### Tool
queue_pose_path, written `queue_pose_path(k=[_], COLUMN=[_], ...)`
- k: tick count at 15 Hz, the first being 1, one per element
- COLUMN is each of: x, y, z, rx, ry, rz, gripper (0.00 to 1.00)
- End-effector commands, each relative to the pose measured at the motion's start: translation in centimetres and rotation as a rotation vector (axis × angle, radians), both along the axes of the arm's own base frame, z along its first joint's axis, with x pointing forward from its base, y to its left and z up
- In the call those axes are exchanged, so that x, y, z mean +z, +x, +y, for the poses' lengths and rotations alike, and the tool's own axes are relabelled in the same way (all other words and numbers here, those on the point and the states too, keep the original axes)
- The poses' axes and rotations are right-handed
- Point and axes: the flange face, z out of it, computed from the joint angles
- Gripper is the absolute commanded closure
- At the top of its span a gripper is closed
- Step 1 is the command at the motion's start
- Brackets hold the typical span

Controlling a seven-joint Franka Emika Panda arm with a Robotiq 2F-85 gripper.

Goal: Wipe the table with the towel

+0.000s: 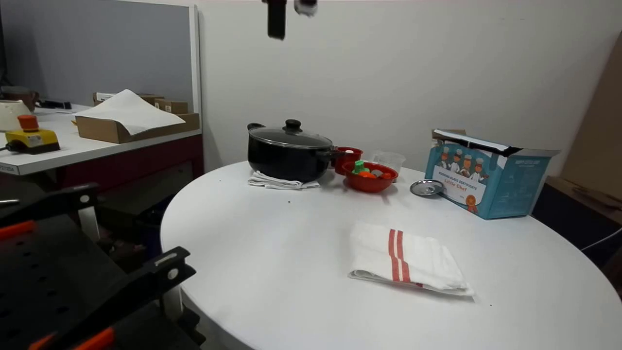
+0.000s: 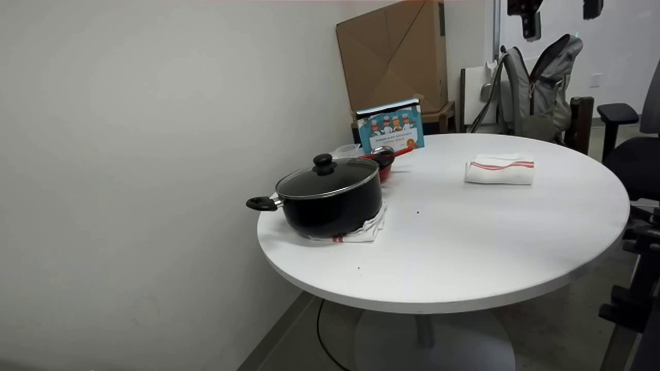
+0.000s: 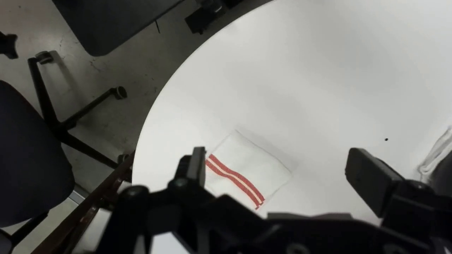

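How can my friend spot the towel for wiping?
Find the big round white table. Away from its black lidded pot lies a folded white cloth towel with two red stripes. Unlike the striped white cloth under the pot, it lies uncovered.

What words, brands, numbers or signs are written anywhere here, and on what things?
"Little Chef": on the front of the blue box.
"CLASS CERTIFICATE": smaller, just above that; the word before it is blurred.
Too small or blurred to read: the box's side print, the tag on the edge of the desk, and the label on the yellow box.
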Motion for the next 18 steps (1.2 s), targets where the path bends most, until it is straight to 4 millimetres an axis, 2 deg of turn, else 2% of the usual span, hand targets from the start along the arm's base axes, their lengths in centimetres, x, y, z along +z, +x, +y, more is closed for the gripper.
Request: queue_pose_path(k=[1, 3, 9, 14, 18], x=[-5.6, -8.2, -13.5, -19.6, -23.1], y=[4.2, 6.4, 11.3, 12.7, 13.0], z=[-2.5, -3.7, -6.9, -9.7, -14.1], rx=[-0.007, -0.022, -0.111, -0.239, -0.387], ry=[-0.002, -0.018, -0.094, -0.118, -0.124], rz=[0.038, 0.028, -0.069, -0.097, -0.098], gripper=[0.0, 0.0, 0.0, 0.0, 0.0])
